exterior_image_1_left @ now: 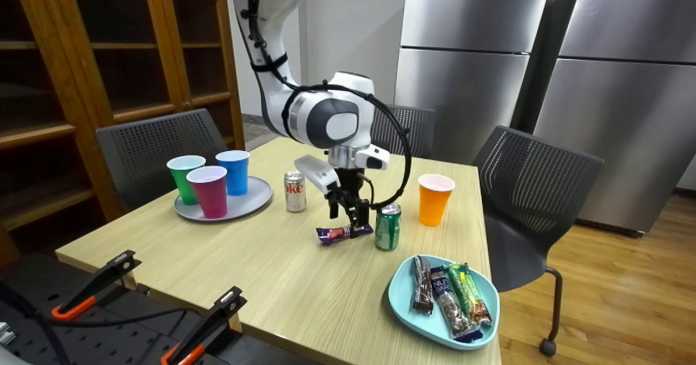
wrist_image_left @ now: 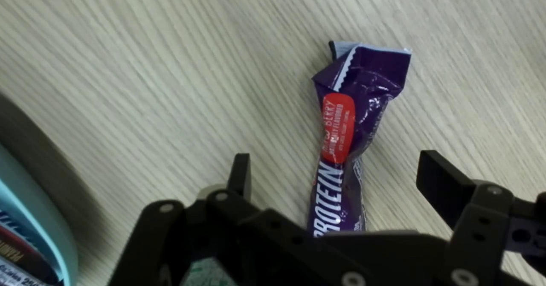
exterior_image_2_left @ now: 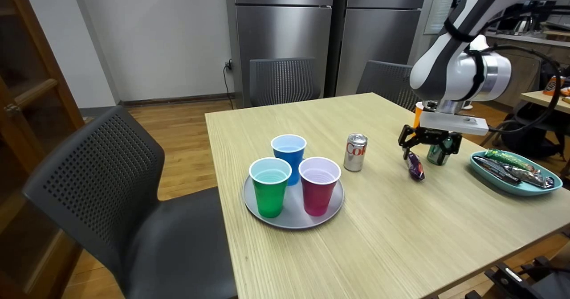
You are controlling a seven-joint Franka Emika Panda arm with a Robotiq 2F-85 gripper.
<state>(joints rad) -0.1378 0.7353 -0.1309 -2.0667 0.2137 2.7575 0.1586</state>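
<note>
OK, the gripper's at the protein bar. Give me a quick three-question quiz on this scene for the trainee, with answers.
1. True or false: in the wrist view, the fingers stand open on either side of the purple protein bar.
2. How many cups are on the gray plate?
3. Which is nearest the teal dish: (a) silver Coke can, (b) green can, (c) blue cup?

Key: 1. True. 2. Three. 3. (b), the green can.

Both ext. views evenly lit, w/ pale sheen on steel fridges (exterior_image_1_left: 465, 96) & murky cabinet panes (exterior_image_1_left: 115, 41). Wrist view: soft shadow on tabletop (wrist_image_left: 170, 85) beside teal plate (wrist_image_left: 40, 215), tiny glints on purple wrapper (wrist_image_left: 370, 105), hand (wrist_image_left: 335, 166) nearly black.
</note>
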